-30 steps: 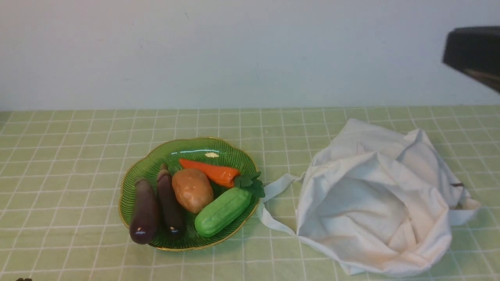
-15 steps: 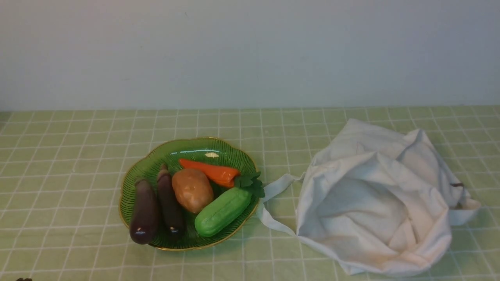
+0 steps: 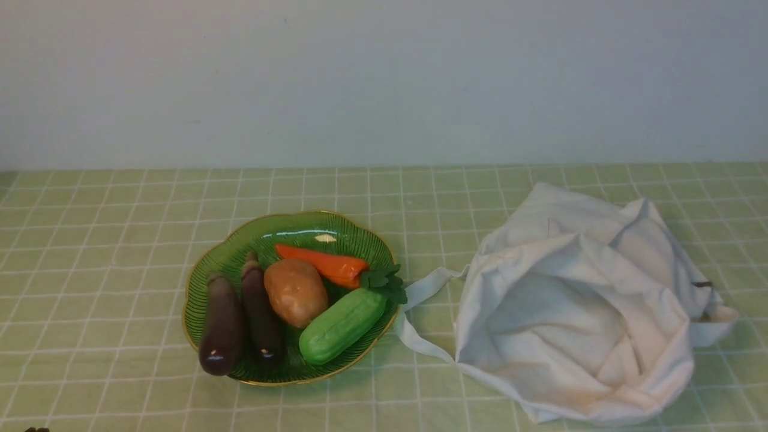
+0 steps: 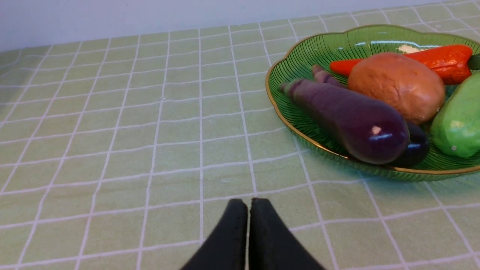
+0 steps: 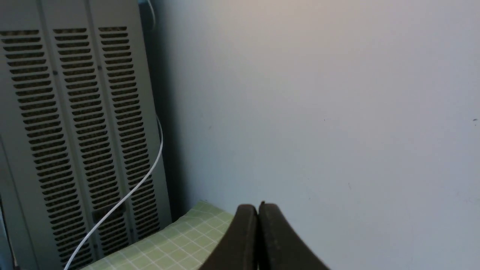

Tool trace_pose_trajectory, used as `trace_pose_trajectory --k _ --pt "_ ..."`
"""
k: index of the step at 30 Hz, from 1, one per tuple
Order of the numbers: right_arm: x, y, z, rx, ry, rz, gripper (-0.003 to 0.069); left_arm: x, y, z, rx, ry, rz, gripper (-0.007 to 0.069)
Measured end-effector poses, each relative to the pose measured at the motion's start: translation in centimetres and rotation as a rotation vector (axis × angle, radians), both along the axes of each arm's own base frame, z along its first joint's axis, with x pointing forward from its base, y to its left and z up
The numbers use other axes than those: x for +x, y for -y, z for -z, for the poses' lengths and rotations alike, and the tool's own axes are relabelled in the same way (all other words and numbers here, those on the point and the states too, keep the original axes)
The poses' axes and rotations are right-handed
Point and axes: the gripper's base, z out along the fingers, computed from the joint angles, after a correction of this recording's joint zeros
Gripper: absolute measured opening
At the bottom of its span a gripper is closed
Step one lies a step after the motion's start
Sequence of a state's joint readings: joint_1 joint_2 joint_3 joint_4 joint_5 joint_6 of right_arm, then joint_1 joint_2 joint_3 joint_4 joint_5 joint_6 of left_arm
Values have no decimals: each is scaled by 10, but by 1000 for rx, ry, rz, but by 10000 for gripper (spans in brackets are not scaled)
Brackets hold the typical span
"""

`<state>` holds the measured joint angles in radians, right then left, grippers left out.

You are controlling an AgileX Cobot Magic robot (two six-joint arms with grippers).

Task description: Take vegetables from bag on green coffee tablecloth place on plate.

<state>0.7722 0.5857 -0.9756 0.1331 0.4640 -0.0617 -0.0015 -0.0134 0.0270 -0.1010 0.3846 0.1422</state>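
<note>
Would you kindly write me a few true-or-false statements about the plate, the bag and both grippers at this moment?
1. The thick eggplant lies on the plate. True.
2. The cucumber lies on the tablecloth beside the plate. False: it is on the plate, beside the potato.
3. The bag lies on the tablecloth to the plate's right. True.
4. The left gripper has its jaws wide open. False: they are shut together on nothing.
5. The right gripper holds the carrot. False: its jaws are shut on nothing; the carrot is on the plate.
</note>
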Motion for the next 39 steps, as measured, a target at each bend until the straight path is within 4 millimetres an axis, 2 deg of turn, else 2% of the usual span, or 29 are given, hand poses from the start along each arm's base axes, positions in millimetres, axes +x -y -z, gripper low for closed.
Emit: trace_pose_trajectory --k 5,10,13,14,19,21,23,24,27,30,39 --pt "6 10 16 -24 -7 134 -15 0 0 0 0 0 0 -5" --pt "14 29 62 -79 -78 379 -15 0 0 0 0 0 0 -5" --pt "11 38 81 -93 -96 463 -15 0 0 0 0 0 0 -5" --pt "8 43 101 -108 -116 516 -15 0 0 0 0 0 0 -5" --pt "0 53 161 -152 -184 627 -15 0 0 0 0 0 0 -5" --pt "-2 55 192 -172 -229 656 -15 0 0 0 0 0 0 -5" --pt "-5 57 215 -186 -251 683 -15 0 0 0 0 0 0 -5" --pt "-6 58 234 -199 -277 698 -15 0 0 0 0 0 0 -5" --pt "-9 59 260 -206 -301 718 -15 0 0 0 0 0 0 -5" --pt "-9 60 278 -220 -335 723 -15 0 0 0 0 0 0 -5" --pt "-8 60 276 -181 -303 731 -15 0 0 0 0 0 0 -5"
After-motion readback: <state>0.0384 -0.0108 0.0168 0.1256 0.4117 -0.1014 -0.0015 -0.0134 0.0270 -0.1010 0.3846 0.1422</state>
